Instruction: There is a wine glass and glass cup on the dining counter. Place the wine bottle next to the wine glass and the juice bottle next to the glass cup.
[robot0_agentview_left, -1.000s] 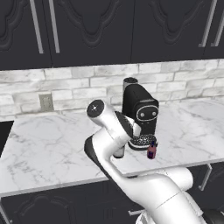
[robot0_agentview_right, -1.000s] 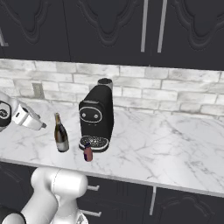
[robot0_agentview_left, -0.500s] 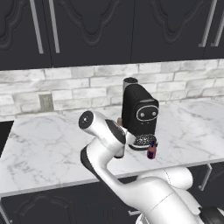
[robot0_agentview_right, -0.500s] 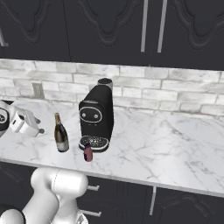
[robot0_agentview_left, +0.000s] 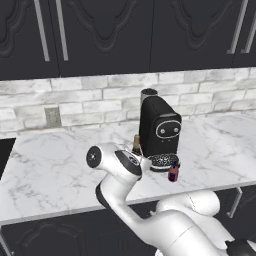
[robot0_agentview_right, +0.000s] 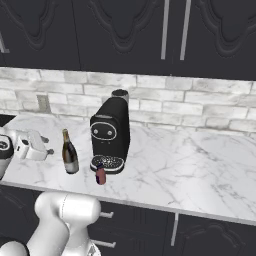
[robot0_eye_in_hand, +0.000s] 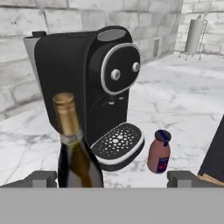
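Note:
The wine bottle (robot0_agentview_right: 69, 152), dark with a gold-topped neck, stands on the wall counter left of a black coffee machine. In the hand view the wine bottle (robot0_eye_in_hand: 76, 151) rises close in front, in line with the gap between my fingertips (robot0_eye_in_hand: 41, 178). My gripper (robot0_agentview_right: 47, 146) is open and hovers just left of the bottle without touching it. The small purple-red juice bottle (robot0_agentview_right: 101, 174) stands in front of the machine's drip tray, and the juice bottle (robot0_agentview_left: 173, 171) is upright. The wine glass, glass cup and dining counter are out of view.
The coffee machine (robot0_eye_in_hand: 94, 83) stands right behind the juice bottle. The marble wall counter (robot0_agentview_right: 190, 165) runs wide to the right, with a brick backsplash and dark cabinets above. A paper-towel holder (robot0_eye_in_hand: 194, 37) stands far along the counter. A dark surface (robot0_agentview_left: 5, 150) borders the counter's left end.
The arm has folded lower, and the hand has dropped to bottle height and eased toward the wine bottle. The bottles and the machine have stayed put.

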